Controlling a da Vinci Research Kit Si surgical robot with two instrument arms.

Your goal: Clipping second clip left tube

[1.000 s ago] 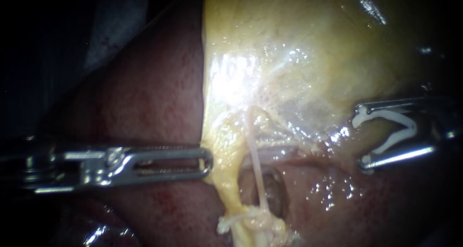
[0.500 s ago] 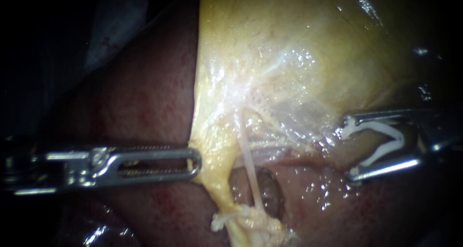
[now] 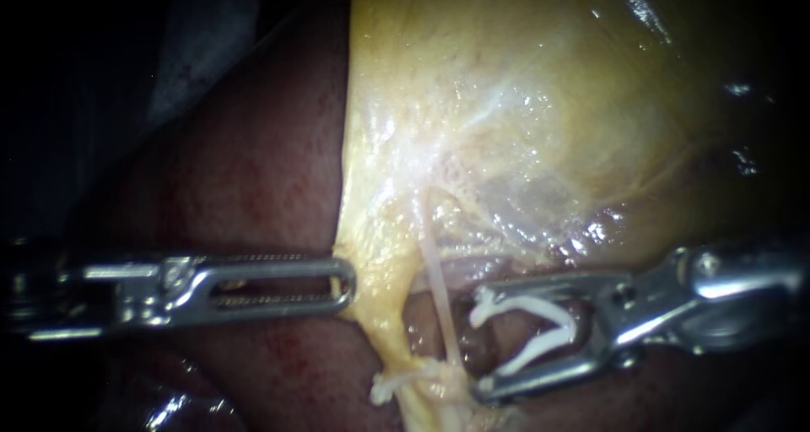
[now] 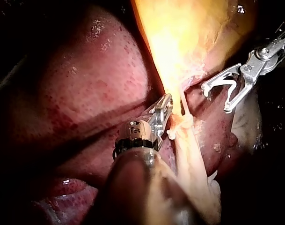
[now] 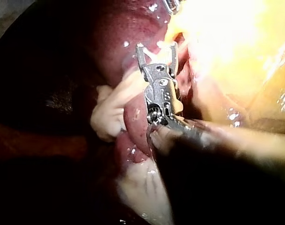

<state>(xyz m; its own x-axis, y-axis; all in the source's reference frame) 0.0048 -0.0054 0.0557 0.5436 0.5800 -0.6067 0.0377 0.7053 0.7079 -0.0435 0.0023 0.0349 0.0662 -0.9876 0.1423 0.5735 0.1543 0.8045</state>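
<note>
Endoscope, count: two tools are seen, the left instrument (image 3: 342,282) and the right instrument (image 3: 483,343). With them are two clips (image 3: 567,329), two tubes (image 3: 440,288), one gallbladder (image 3: 506,103) and one liver (image 3: 245,170).
Endoscope, left instrument: its slotted jaws are laid together and closed on the yellow edge of the gallbladder, which is pulled into a point towards them.
Endoscope, right instrument: its jaws are held wide apart. A white clip is seated between them, touched by both and spread in a V.
Endoscope, thin tube: a thin pale strand is stretched from the gallbladder down to the clip already placed (image 3: 413,383). It is found just beside the right jaw tips, at their open mouth and not between them.
Endoscope, liver: dark red tissue is seen under and around both instruments.
Left wrist, count: both instruments and two clips are seen.
Left wrist, left instrument (image 4: 164,110): the jaws are closed on the yellow edge, just beside the thin tube (image 4: 183,101).
Left wrist, right instrument (image 4: 216,99): the jaws are spread with a clip inside. They are near the thin tube but apart from it.
Right wrist, right instrument (image 5: 156,49): one pair of spread jaws is seen, with white clip material between them. Where the thin tube lies against them cannot be told, since the tissue ahead is lost in glare.
</note>
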